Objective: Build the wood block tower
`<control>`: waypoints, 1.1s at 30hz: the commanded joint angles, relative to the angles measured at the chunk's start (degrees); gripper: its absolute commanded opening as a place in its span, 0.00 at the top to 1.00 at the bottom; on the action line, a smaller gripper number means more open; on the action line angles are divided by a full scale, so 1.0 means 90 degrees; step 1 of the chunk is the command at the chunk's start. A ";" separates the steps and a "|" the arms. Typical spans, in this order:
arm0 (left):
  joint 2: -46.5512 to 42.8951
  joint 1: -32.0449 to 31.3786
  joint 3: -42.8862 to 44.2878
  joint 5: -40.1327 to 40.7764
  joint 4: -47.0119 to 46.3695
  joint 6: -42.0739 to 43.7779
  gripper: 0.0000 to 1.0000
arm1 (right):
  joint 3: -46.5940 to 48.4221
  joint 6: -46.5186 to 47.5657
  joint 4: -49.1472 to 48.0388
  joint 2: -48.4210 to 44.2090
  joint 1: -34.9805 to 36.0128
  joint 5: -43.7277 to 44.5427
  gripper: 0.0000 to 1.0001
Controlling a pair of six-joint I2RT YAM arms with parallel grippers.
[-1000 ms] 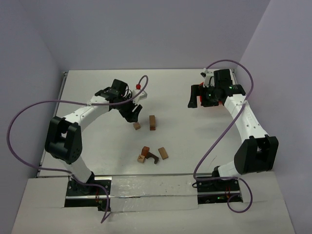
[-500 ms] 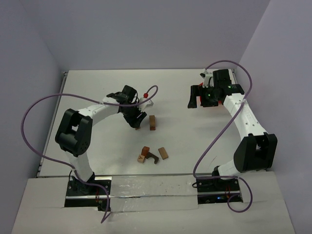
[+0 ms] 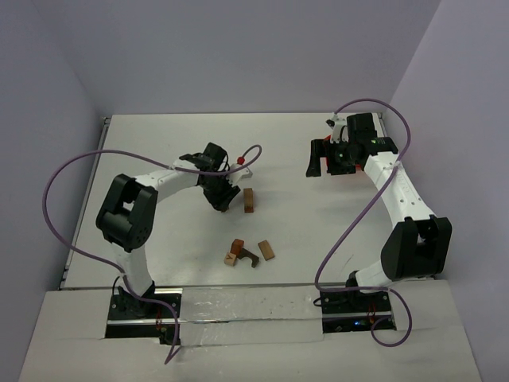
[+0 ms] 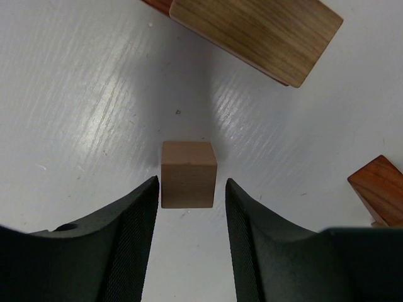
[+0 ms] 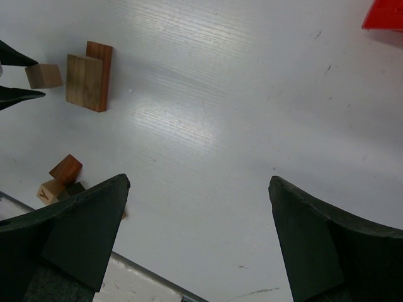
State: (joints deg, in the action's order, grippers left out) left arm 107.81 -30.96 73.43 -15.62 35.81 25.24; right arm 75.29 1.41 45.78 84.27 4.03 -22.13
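A small tan cube [image 4: 189, 174] sits on the white table between the tips of my left gripper [image 4: 191, 189], which is open and touches neither side. In the top view the left gripper [image 3: 224, 197] covers the cube. A tan bar lying on a dark reddish bar [image 3: 249, 200] is just right of it, also in the left wrist view [image 4: 258, 34] and the right wrist view [image 5: 88, 78]. A reddish cube [image 3: 237, 246], a small tan cube [image 3: 231, 259], a dark arch [image 3: 250, 256] and a tan bar [image 3: 266, 250] lie nearer. My right gripper [image 3: 318, 157] is wide open and empty. No taller stack shows.
A red bin [image 5: 385, 14] sits at the back right beside the right gripper, mostly hidden in the top view. Purple cables loop off both arms. The table's near edge [image 5: 126, 264] shows below the right gripper.
My left gripper has moved right and toward the near side, coming down over the small tan cube so its fingers now straddle it. The right arm has barely moved.
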 commanded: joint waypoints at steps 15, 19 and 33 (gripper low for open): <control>-0.0329 -0.0053 0.2077 -0.0130 0.1551 0.0949 0.89 | 0.0088 0.0084 -0.0096 -0.0047 0.0030 -0.0129 0.00; -0.0230 -0.0073 0.3138 -0.0410 0.2157 0.1223 0.90 | 0.0104 0.0099 -0.0096 -0.0047 0.0030 -0.0112 0.00; 0.1260 -0.0492 0.5012 -0.0572 0.3532 0.1808 0.80 | 0.0268 0.0209 0.0040 -0.0016 0.0021 0.0261 0.00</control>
State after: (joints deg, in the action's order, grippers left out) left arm 115.02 -33.80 114.45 -19.33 61.96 39.25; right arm 75.31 2.41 45.90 84.29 4.03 -21.93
